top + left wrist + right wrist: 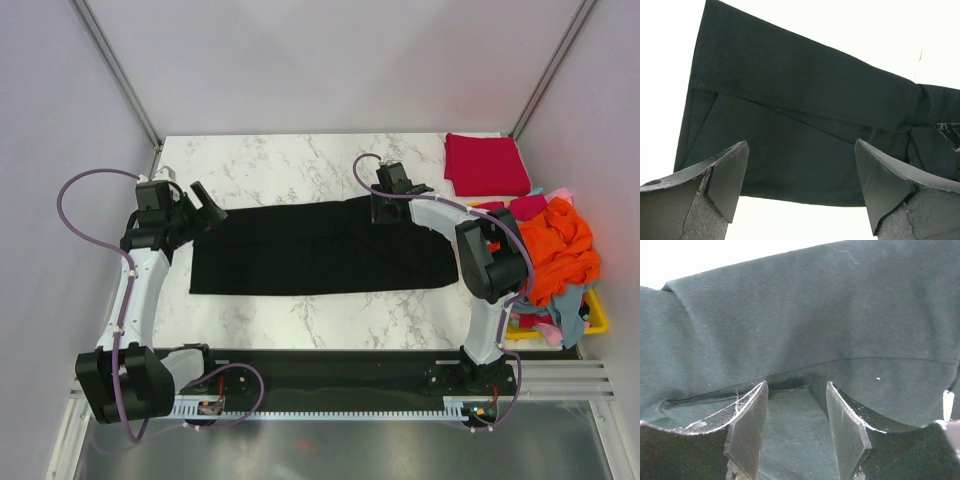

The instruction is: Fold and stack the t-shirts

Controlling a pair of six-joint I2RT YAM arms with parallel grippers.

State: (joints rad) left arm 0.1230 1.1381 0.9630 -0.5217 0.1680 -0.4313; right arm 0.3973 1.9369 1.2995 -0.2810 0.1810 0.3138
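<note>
Black t-shirt (320,250) lies flat across the middle of the marble worktop (290,160), a long dark band running left to right, and I take every other place from it

At its left end, by the far corner, my left fingers (205,203) hang over the short edge. They are spread wide and released, with nothing between them. Through the left wrist camera I see that end of the shirt below the tips, with one folded-over layer running slantwise across another

On the shirt's far long edge, toward its right end, my right fingers (384,210) are down at the cloth. The right wrist camera shows them parted, narrower than the left pair, with their tips at a fold line where an upper layer overlaps a lower one. No cloth is clamped between them, and I cannot tell whether the tips press on the fabric

Beyond the black shirt's right end, toward the far corner, a crimson red t-shirt (487,165) sits folded square, well apart from it

Further right of the black shirt, past my right arm, a yellow basket (598,318) holds a loose heap. An orange t-shirt (560,245) is on top, a light blue one (572,305) hangs over the near side, and a pink one (547,330) shows low down
</note>
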